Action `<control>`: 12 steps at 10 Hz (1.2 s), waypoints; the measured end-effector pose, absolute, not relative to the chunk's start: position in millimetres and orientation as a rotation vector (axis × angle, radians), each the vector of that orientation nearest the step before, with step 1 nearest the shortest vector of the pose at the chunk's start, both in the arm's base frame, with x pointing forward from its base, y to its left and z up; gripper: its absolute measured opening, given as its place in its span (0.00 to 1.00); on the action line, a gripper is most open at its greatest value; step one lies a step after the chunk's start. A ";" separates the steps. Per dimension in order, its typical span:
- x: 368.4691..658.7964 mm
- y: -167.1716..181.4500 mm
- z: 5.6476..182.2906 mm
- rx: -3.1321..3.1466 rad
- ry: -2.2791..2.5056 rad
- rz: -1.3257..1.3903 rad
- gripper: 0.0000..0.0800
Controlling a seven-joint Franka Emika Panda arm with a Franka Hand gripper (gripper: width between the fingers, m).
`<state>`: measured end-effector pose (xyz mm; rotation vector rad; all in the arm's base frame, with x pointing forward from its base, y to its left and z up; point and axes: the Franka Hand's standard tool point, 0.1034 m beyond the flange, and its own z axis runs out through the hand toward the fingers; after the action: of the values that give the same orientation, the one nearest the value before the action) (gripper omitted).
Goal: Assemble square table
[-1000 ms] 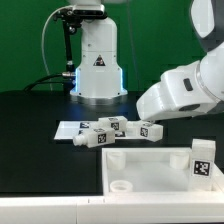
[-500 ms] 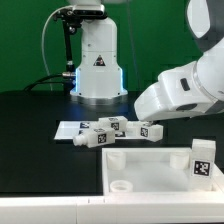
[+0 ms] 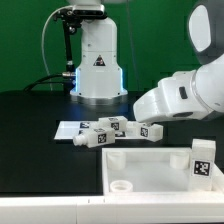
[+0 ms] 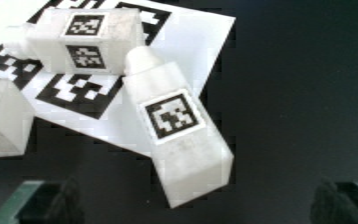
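White robot arm's tool (image 4: 194,206) hovers, fingers spread wide and empty, over a tagged white leg (image 4: 172,125) lying partly on the marker board (image 4: 194,40) on the black table (image 3: 40,120); the square slab (image 3: 150,165) lies apart, nearer the exterior camera

Exterior view: set low, looking across the bench (image 3: 35,115) toward my base (image 3: 98,65), at middle distance.
Wrist view: carried on my wrist, facing steeply down, very near; my tool's fingertips (image 4: 43,203) show at the frame edge.
Shared ground: the clustered legs (image 3: 115,130) (image 4: 176,120) and the marker board (image 3: 66,130) (image 4: 202,45).
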<state>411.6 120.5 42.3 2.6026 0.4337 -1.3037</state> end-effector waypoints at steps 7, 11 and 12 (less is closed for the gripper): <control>381.3 111.4 10.3 2.525 0.357 -1.387 0.81; 374.9 115.6 7.3 2.498 0.320 -1.399 0.81; 375.2 114.7 7.2 2.500 0.317 -1.400 0.81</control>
<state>375.2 114.7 7.2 2.4999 0.3166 -1.4000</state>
